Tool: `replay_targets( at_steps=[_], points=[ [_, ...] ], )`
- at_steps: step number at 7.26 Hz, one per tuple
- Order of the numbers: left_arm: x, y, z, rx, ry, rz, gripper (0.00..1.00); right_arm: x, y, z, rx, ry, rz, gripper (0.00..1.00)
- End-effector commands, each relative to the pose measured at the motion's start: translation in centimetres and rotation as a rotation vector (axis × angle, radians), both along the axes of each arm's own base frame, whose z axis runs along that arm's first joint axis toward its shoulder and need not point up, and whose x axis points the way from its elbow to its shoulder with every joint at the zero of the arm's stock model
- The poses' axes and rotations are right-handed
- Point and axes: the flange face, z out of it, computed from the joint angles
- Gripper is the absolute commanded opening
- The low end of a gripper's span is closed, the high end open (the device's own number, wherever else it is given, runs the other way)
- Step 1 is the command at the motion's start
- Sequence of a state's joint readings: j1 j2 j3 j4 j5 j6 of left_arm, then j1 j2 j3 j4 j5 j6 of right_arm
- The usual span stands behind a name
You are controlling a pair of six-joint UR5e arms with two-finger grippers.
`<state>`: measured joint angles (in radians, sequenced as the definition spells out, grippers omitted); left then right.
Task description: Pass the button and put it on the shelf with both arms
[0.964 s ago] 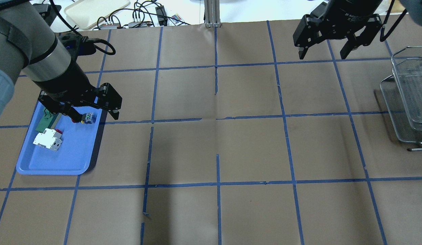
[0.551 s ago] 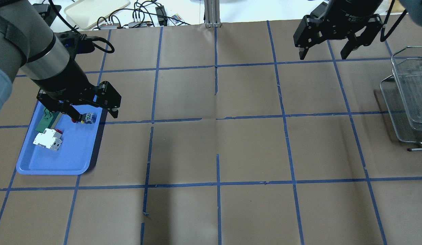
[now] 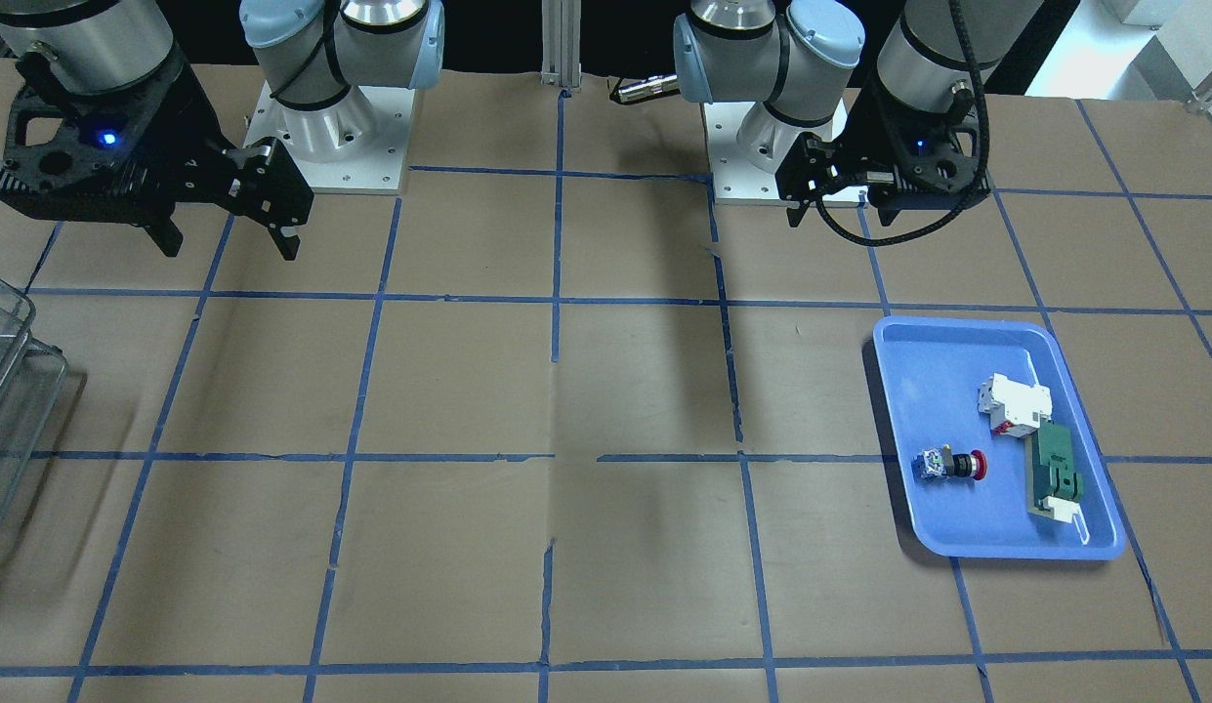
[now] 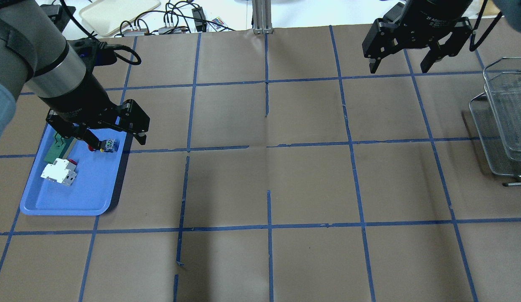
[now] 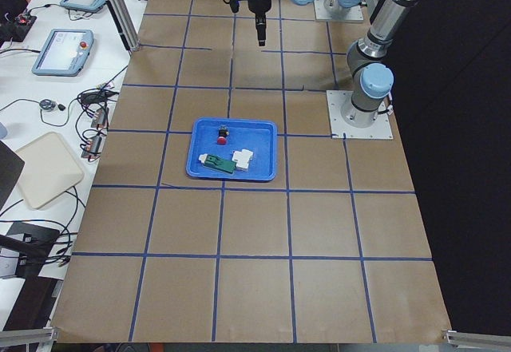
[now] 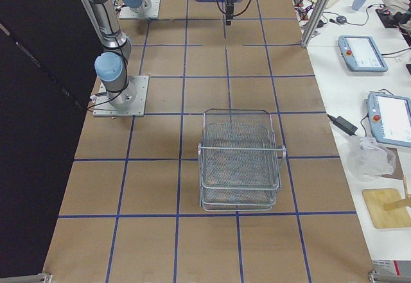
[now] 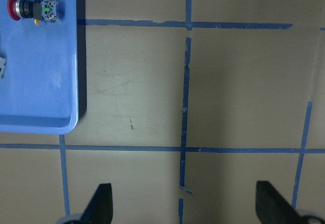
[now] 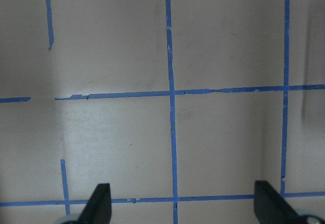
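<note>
The button [image 4: 105, 145], with a red head and a blue-white rear block, lies on its side in the blue tray [image 4: 75, 197]. It also shows in the front view [image 3: 949, 466] and the left wrist view [image 7: 33, 8]. My left gripper [image 4: 115, 140] hovers high over the bare table to the right of the tray, open and empty, its jaws wide apart in its wrist view [image 7: 185, 203]. My right gripper [image 4: 398, 67] hangs open and empty over the far right of the table [image 3: 229, 244]. The wire-mesh shelf [image 4: 506, 121] stands at the right edge.
A white-and-red breaker block [image 4: 58, 172] and a green flat part [image 4: 56, 149] lie in the tray beside the button. Cables and a beige tray [image 4: 117, 12] sit beyond the table's far edge. Blue tape lines grid the brown tabletop [image 4: 268, 180].
My left gripper has hardly moved, still open. The right gripper has hardly moved. The button has not moved.
</note>
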<state>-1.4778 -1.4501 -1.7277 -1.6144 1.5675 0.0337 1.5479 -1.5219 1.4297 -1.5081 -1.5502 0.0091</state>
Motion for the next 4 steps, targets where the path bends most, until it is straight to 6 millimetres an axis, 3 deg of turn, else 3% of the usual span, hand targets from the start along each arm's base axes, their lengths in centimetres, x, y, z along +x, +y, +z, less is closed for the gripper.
replay_targets(
  at_steps=[1, 2, 4],
  points=[
    [5.1, -1.4, -0.8, -0.010, 0.006, 0.112, 1.00, 0.1, 0.0, 0.0, 0.000, 0.002, 0.001, 1.00],
    [6.9, -1.8, -1.1, -0.005, 0.008, 0.150, 1.00, 0.0, 0.0, 0.0, 0.000, 0.004, 0.000, 1.00],
    [7.3, -1.9, -1.2, -0.003, 0.000, 0.149, 1.00, 0.1, 0.0, 0.0, 0.000, 0.002, -0.002, 1.00]
  ],
)
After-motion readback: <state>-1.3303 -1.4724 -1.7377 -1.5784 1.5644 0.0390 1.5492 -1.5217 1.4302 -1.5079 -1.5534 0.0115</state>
